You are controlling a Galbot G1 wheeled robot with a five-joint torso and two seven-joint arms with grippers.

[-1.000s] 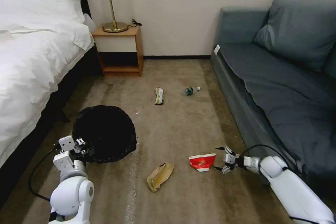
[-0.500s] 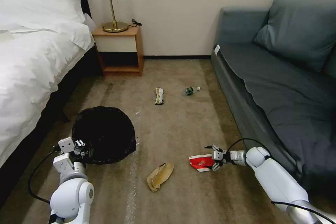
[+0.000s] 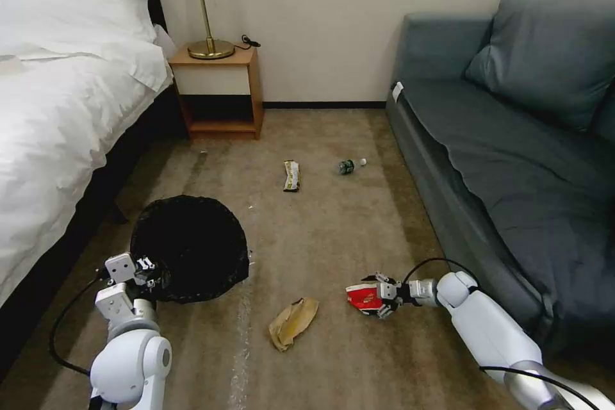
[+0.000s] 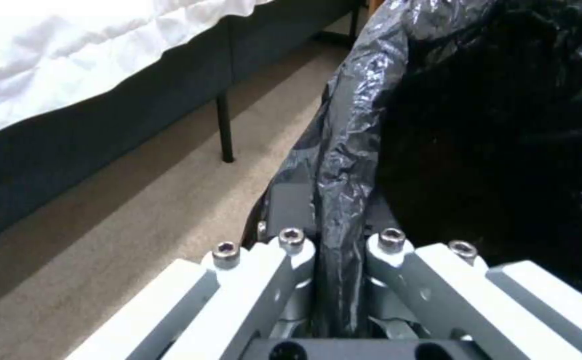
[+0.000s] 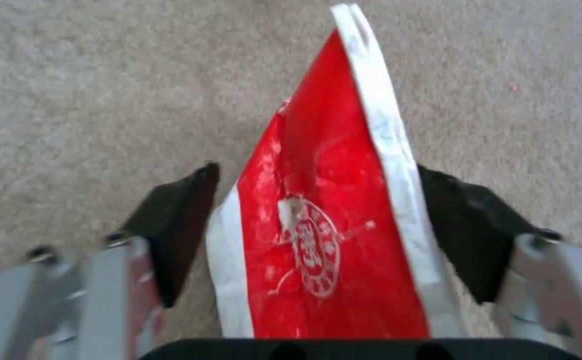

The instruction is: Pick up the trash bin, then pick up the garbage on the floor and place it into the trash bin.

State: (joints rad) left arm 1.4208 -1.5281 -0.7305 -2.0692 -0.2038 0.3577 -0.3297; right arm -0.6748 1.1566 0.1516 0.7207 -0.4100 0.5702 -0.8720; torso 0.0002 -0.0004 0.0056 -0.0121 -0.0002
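Observation:
The trash bin (image 3: 190, 246), lined with a crinkled black bag (image 4: 478, 125), is at the left beside the bed. My left gripper (image 3: 148, 267) (image 4: 338, 242) is shut on its near rim, pinching the bag. The garbage lies on the carpet. A crushed red-and-white cup (image 3: 362, 296) (image 5: 324, 210) sits between the fingers of my right gripper (image 3: 379, 295) (image 5: 318, 172), which is open and straddles it low over the floor. Crumpled brown paper (image 3: 293, 322) lies left of the cup. A snack wrapper (image 3: 291, 175) and a plastic bottle (image 3: 350, 166) lie farther off.
A white bed (image 3: 57, 115) runs along the left, with a dark leg (image 4: 224, 127) near the bin. A wooden nightstand (image 3: 221, 90) with a lamp (image 3: 206, 6) stands at the back wall. A grey sofa (image 3: 512, 160) lines the right. Carpet (image 3: 320, 237) lies open between them.
My right gripper has slid left along the floor until its open fingers enclose the cup. The left gripper and bin have barely shifted.

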